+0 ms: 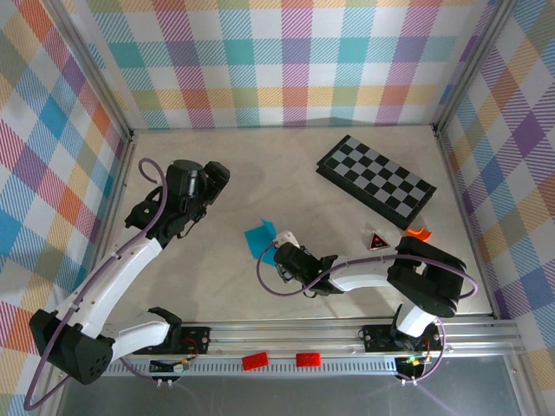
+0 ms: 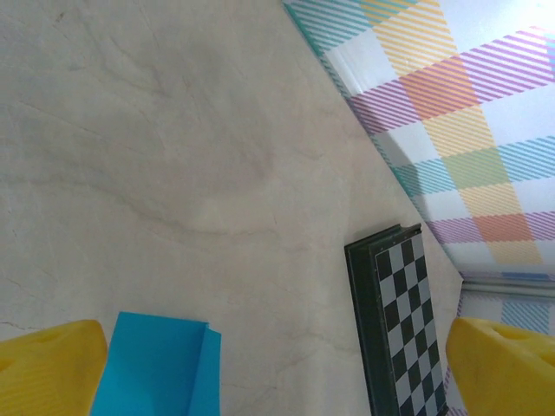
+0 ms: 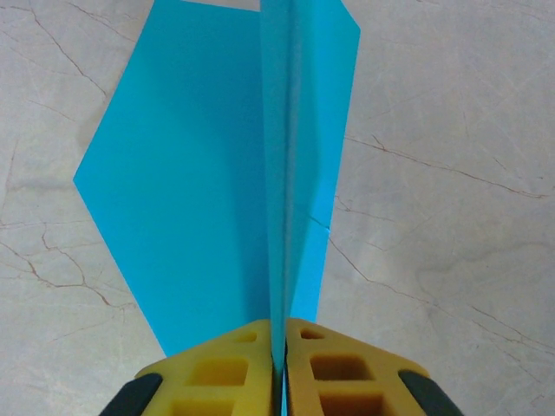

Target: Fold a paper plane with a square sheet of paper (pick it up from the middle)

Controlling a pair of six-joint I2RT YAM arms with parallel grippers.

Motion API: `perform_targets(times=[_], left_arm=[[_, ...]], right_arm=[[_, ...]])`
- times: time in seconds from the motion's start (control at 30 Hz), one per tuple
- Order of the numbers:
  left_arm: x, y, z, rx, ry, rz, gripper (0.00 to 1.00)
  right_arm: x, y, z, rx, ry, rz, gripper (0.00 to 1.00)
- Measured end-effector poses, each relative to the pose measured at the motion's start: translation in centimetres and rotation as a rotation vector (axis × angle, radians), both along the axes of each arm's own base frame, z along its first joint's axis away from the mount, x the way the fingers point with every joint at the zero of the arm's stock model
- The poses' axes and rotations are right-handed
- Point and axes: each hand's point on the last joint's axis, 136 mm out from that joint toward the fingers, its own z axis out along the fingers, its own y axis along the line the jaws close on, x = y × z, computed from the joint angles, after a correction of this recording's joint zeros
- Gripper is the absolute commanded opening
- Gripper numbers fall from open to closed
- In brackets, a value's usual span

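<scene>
The cyan sheet of paper (image 3: 199,173) is folded, with a centre crease standing upright and a flap spread flat on the table to each side. My right gripper (image 3: 284,338) is shut on the near end of that crease, its yellow fingers (image 3: 217,373) pressed together around it. From above, the paper (image 1: 258,236) lies mid-table, just left of the right gripper (image 1: 279,247). My left gripper (image 1: 212,179) hovers open over the left half of the table, apart from the paper. In the left wrist view a corner of the paper (image 2: 160,364) shows beside the wide-apart left gripper (image 2: 277,368).
A black-and-grey checkered board (image 1: 375,180) lies at the back right, also in the left wrist view as the board (image 2: 408,321). A small orange piece (image 1: 419,232) and a red triangular item (image 1: 375,240) sit to the right. Plaid walls enclose the table.
</scene>
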Motion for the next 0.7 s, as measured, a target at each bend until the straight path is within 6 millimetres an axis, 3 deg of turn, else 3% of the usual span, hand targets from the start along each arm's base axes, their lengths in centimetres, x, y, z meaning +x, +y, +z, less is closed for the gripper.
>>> perform_targets(times=[0.4, 0.47, 0.7], left_arm=[[-0.2, -0.3, 0.1, 0.057, -0.016, -0.047, 1.00], [-0.3, -0.6, -0.9, 0.083, -0.016, -0.090, 1.00], [-3.4, -0.9, -7.6, 0.113, 0.027, -0.248, 1.00]], right_arm=[[0.1, 0.6, 0.5, 0.025, -0.005, 0.006, 0.10], [0.1, 0.8, 0.6, 0.033, -0.002, 0.011, 0.11], [-0.2, 1.4, 0.1, 0.046, -0.004, 0.053, 0.11]])
